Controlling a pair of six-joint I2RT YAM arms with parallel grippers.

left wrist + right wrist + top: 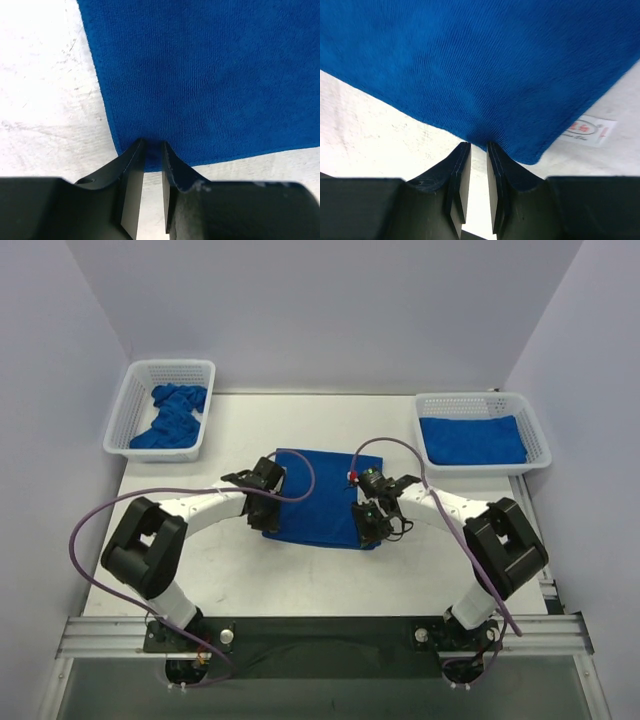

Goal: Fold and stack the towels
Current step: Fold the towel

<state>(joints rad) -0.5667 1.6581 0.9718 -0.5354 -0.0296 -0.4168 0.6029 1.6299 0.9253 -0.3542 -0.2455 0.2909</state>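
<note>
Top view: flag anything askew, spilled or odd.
Nothing spilled or damaged. The spread towel lies slightly skewed on the table; the towels in the left basket are a crumpled heap.

bright, even white light falls from overhead on the table (330, 580). we see only faint, soft-edged shadows under the left arm (200, 508) and the right arm (450, 508). the walls (320, 310) take a pale lilac cast, with no glare. the overhead view is sharp throughout. in the wrist views, the left gripper (152, 145) and the right gripper (478, 146) loom dark, out of focus and nearly featureless at the bottom edge. the blue towel (210, 75) keeps its fine weave crisp. the white tabletop there is almost washed out, and the print on the tag (587, 131) is soft.
</note>
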